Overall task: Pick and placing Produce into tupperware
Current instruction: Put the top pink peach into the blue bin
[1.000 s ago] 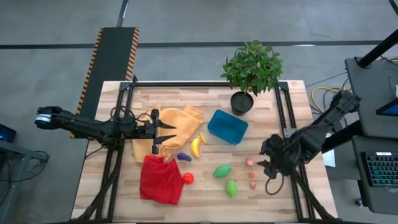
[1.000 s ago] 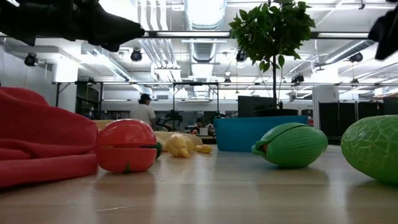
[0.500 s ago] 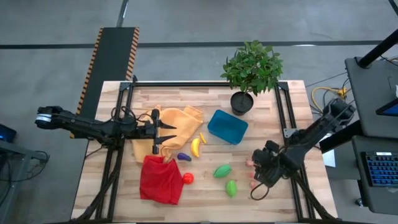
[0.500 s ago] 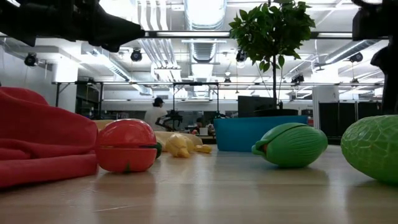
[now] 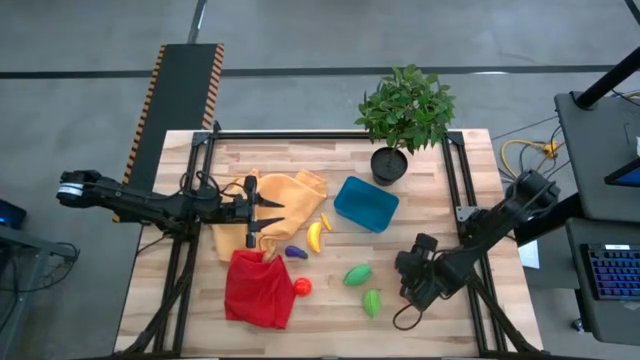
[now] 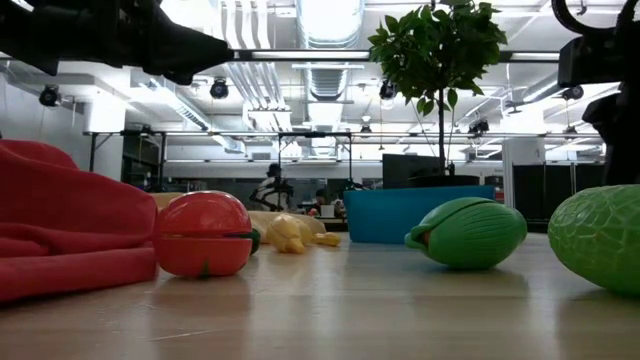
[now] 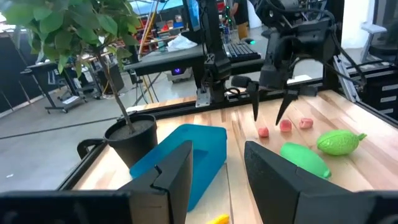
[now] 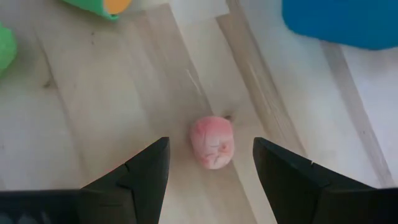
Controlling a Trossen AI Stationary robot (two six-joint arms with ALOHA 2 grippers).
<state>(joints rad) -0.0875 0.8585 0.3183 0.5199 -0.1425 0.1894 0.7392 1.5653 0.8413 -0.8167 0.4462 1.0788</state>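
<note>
My right gripper (image 8: 211, 182) is open and points down over a tiny pink piece (image 8: 212, 142), one finger on either side without touching it. The left wrist view shows that gripper (image 7: 268, 116) above three pink pieces (image 7: 285, 125) lying on the wood. The blue-teal tupperware (image 5: 366, 203) sits right of the table's middle. The banana (image 5: 315, 236), the purple piece (image 5: 295, 252), the red round one (image 5: 302, 286) and two green ovals (image 5: 357, 274) (image 5: 372, 301) lie on the table. My left gripper (image 5: 270, 218) waits, open, over the yellow-orange cloth (image 5: 292, 192).
A potted plant in a black pot (image 5: 390, 162) stands just beyond the tupperware's far side. A red cloth (image 5: 258, 288) lies crumpled at the near left, next to the red round piece. Black rails (image 5: 455, 190) run along the table's sides. A person (image 6: 272, 186) moves in the room behind.
My right gripper has travelled toward the table's left edge, from beside the pink pieces to a place over them, and now covers them in the high view. The left arm and the produce have kept still.
</note>
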